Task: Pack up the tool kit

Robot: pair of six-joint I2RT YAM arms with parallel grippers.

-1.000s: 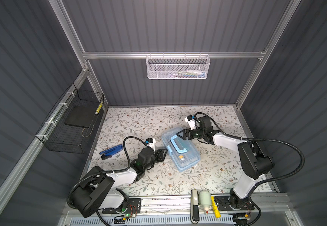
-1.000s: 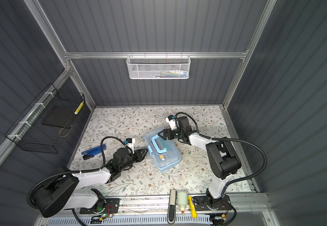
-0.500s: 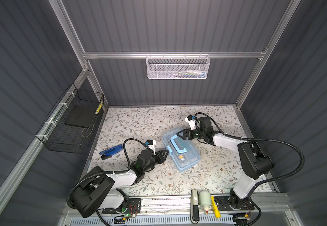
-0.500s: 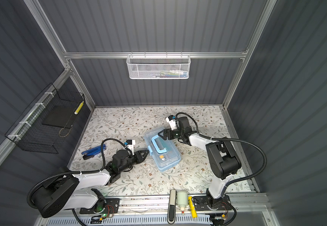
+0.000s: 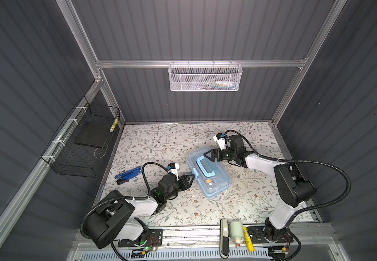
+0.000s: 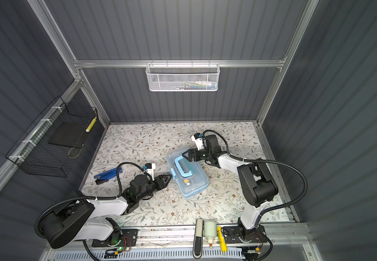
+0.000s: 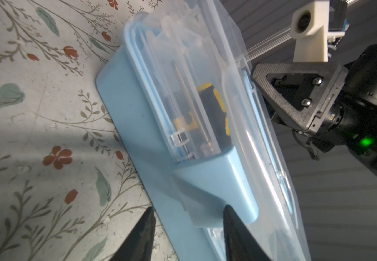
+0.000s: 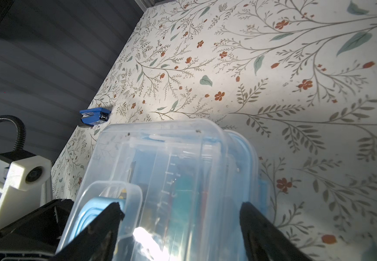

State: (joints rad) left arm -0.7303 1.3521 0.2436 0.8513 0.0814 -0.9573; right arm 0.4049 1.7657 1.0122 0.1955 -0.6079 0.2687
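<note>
Pale-blue kit [image 5: 214,183] at mid table [image 5: 160,144], unmoved since a second ago. Your left tool [image 5: 189,178] stands parted astride the clasp [image 7: 216,187]. Your right tool [image 5: 207,156] is spread wide over the lid [image 8: 171,158].

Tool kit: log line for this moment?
tool kit: lid down | left gripper: open, astride clasp | right gripper: open, over lid | blue tool: outside kit

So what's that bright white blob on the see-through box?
In the right wrist view, that's glare off the clear lid of the tool kit; in the left wrist view, patchy shadows cross the flowery table; both top views look sharp.
</note>
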